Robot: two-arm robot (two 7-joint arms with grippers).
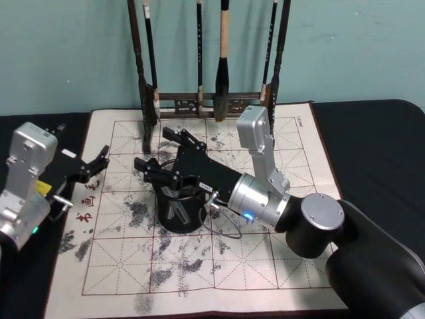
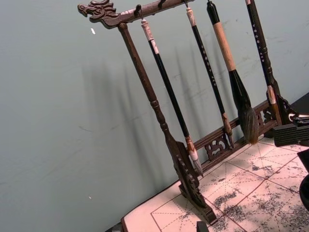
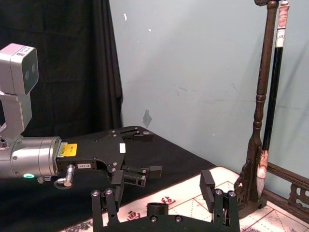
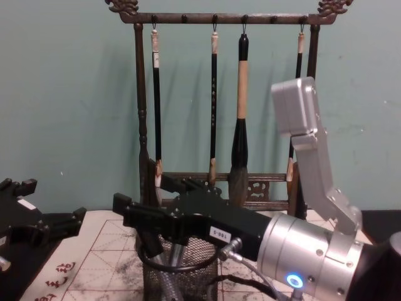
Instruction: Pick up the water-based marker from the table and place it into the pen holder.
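Now right gripper (image 1: 159, 149) gapes wide, empty — above pen holder (image 1: 178, 211); left gripper (image 1: 96, 163) open.

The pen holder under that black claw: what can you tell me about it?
The pen holder is a small black cylinder of wire mesh with a solid round rim, standing upright on the ink-stained white mat, in front of the wooden brush rack. The chest view shows a light, slanted stick-like shape through the mesh; what it is cannot be told. The right gripper hangs open just above the rim, with no visible contact. The left gripper sits open off to the left.
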